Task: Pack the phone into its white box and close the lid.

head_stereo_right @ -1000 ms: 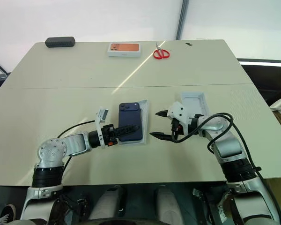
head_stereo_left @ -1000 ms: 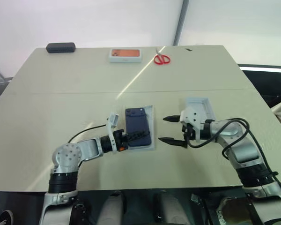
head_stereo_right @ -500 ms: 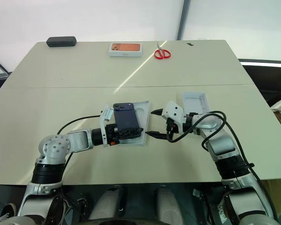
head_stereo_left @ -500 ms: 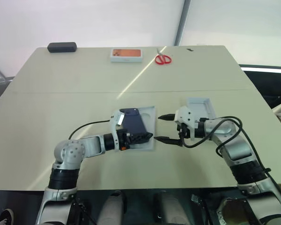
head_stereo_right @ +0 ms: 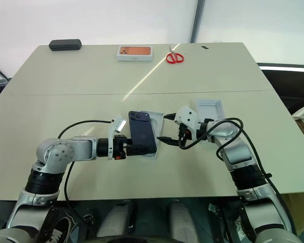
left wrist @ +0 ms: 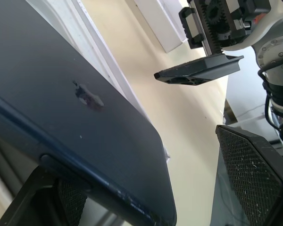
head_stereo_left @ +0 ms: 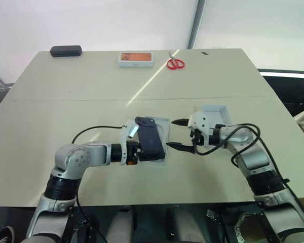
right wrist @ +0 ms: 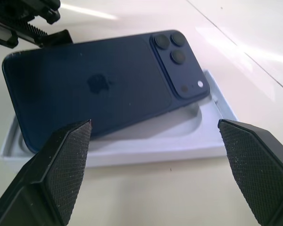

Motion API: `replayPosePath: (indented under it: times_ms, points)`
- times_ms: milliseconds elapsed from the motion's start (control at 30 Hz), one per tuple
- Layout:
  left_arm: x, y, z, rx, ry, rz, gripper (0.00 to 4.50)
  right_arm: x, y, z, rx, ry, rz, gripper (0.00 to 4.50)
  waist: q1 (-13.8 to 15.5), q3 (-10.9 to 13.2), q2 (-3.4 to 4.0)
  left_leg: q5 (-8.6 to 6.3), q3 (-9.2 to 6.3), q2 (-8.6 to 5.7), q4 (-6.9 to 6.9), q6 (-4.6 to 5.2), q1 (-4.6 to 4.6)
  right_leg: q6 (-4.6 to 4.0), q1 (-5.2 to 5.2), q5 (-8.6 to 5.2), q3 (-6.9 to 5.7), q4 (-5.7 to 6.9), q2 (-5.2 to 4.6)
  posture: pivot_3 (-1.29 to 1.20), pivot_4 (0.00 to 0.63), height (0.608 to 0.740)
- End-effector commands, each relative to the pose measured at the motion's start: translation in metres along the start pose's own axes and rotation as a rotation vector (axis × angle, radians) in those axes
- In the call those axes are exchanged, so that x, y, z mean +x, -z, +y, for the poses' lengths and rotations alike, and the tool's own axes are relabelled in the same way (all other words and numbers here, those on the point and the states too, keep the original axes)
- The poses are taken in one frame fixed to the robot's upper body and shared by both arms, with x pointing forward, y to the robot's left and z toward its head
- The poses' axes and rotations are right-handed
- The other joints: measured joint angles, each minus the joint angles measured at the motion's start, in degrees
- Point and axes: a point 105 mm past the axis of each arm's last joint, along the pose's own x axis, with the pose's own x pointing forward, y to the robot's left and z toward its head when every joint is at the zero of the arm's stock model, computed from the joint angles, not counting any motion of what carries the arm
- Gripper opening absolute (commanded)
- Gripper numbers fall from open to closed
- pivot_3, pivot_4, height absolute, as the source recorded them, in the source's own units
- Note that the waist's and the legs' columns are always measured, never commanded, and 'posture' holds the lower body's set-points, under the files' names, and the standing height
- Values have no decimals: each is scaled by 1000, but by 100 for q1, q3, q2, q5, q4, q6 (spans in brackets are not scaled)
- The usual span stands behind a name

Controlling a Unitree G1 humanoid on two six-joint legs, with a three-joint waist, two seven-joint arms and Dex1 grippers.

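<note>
Both grippers meet at the shallow white cardboard tray. The left gripper props up the slim navy-blue glossy phone, tilted above it. The right gripper hovers just beside, fingers spread apart.

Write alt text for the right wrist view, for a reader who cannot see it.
A slim dark navy-blue smartphone lies back-up and tilted over a shallow white cardboard tray on a beige table, the end opposite its cameras raised. The right gripper faces it with its two black fingers wide apart, touching nothing.
</note>
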Motion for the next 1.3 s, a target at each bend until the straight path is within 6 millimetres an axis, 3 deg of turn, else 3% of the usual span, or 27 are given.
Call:
replayPosePath:
  times_ms: [33,367,833,967,1100,1300]
  points:
    - [-5,-11,-5,47,4,-23,4142,-1,-16,-7,-36,22,-53,4500,7,0,1,0,0,0,0,0,-1,0,0,0,0,0,0,0,150,740]
    - [-17,-24,9,66,-85,-62,4142,6,-19,-3,-31,12,-79,4500,-2,0,1,0,-1,1,0,0,0,0,-1,0,0,3,2,0,150,740]
    - [-13,-33,11,113,-111,-57,4142,15,-26,-7,-45,36,-109,4500,1,1,1,0,0,-1,1,0,0,0,-2,0,-1,3,0,0,150,740]
    - [-10,-34,23,135,-165,-43,4142,17,-26,-6,-46,31,-112,4500,7,1,1,0,1,-2,1,0,0,1,0,0,-1,3,-1,0,150,740]
    - [-9,-36,16,148,-129,-45,4142,18,-26,-6,-46,29,-114,4500,4,1,1,0,0,-2,1,0,0,1,0,0,-1,3,-1,0,150,740]
    - [-16,-35,30,143,-196,-54,4142,19,-26,-9,-42,51,-113,4500,-8,0,1,0,0,-1,1,0,0,1,-2,1,-1,5,1,0,150,740]
